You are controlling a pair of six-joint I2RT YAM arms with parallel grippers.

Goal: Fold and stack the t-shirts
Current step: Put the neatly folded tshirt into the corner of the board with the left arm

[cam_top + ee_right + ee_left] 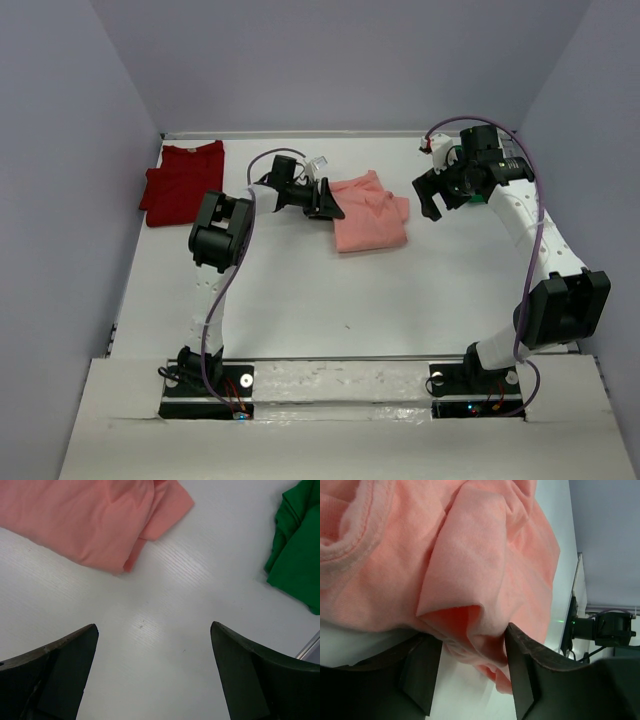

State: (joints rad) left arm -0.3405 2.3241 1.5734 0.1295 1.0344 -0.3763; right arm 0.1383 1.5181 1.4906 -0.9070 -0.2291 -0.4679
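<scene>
The salmon-pink t-shirt (pixel 485 570) is soft, matt knit cloth, faintly fuzzy, with a stitched hem at the upper left of the left wrist view. The green t-shirt (pixel 297 555) and the dark red t-shirt (pixel 180 182) look equally matt. The table (pixel 165 645) is smooth and white with a slight sheen (fine straight lines run across it). The 2 fingers of the left gripper (pixel 470 637) and of the right gripper (pixel 154 626) look like matt black plastic.

Green t-shirt (pixel 296 540) runs out of frame beyond the right fingers (pixel 250 675); top view barely shows it behind them. Salmon-pink t-shirt (pixel 485 555) overflows frame; left fingers (pixel 522 670) pinching it? Unclear.
</scene>
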